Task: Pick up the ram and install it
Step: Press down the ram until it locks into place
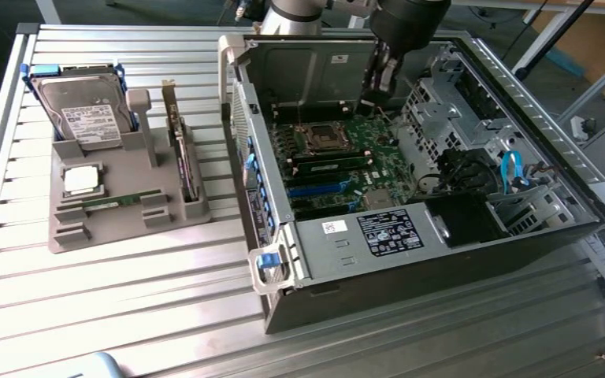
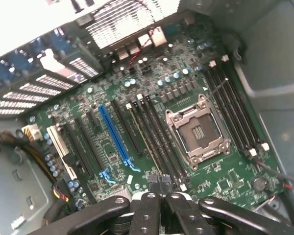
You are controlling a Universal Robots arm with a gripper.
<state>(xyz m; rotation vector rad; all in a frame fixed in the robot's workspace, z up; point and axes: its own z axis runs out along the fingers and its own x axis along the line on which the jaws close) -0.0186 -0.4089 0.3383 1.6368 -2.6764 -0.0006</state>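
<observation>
A ram [image 1: 122, 198], a thin green stick, lies flat in the grey holder tray [image 1: 124, 232] on the exterior view's left. A second green stick [image 1: 329, 165] sits among the memory slots on the motherboard [image 1: 361, 185] inside the open computer case. My gripper [image 1: 378, 94] hangs inside the case over the motherboard's far side, well away from the tray. In the wrist view the gripper [image 2: 159, 188] is shut, its black fingertips [image 2: 152, 185] pressed together with nothing between them, above the black memory slots [image 2: 157, 137] beside the open processor socket [image 2: 198, 132].
The tray also holds a hard drive [image 1: 90, 110], a silver processor chip [image 1: 82, 179] and an upright expansion card [image 1: 183, 153]. The case walls [image 1: 242, 102] and the drive cage [image 1: 444, 102] ring the motherboard. A blue cable [image 1: 510, 169] hangs in the case. A blue slot [image 2: 112, 137] runs beside the memory slots.
</observation>
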